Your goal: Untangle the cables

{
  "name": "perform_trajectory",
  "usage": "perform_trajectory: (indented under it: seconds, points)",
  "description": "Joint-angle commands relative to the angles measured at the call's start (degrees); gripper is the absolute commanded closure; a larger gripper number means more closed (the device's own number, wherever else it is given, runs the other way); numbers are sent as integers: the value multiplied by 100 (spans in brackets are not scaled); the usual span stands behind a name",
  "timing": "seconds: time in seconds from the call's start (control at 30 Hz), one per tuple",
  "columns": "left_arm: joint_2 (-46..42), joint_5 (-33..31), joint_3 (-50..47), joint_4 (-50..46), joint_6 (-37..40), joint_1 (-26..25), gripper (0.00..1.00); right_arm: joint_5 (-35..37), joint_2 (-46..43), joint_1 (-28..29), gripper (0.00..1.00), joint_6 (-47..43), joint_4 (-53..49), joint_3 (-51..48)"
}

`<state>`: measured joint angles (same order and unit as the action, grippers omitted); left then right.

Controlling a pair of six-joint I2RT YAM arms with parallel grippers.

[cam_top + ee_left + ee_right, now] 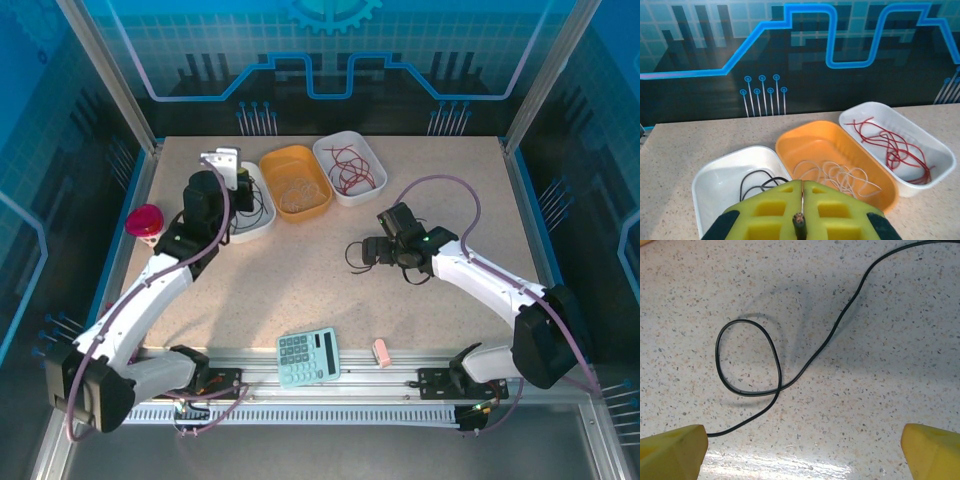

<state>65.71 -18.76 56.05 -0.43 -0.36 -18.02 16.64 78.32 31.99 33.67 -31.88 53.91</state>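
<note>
Three trays counted: white tray [725,180] at 11 o'clock, orange tray [815,142] at 12, second white tray [865,112] at 1. One bunch per tray: black wires [760,172], whitish wires [840,175], red wires [895,145]; strand counts not resolved. One loose black wire [840,321]. One calculator [308,357], one eraser [381,351] at 6 o'clock.

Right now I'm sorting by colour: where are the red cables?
Top view: the red cables lie in the rightmost white tray, far side, just right of the orange tray.

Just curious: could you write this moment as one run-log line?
left gripper: shut above white plastic tray of black cables | right gripper: open over looped thin black cable on speckled table
</note>
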Motion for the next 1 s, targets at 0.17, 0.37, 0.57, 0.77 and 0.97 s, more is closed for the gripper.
perform_trajectory:
  seconds: [0.17,0.37,0.57,0.77,0.97]
  points:
    - [554,644,308,1037,265,535,100,147,1,77,0,43,-240,323]
    - [876,752,431,1106,142,752,100,124,154,79,0,9,-237,467]
    - [1072,728,486,1044,98,885,100,111,280,88,0,7,-294,577]
    - [1261,721,485,1097,28,1049,100,102,267,88,0,43,-214,495]
    - [1448,699,527,1089,-92,1148,100,84,254,84,0,61,-189,455]
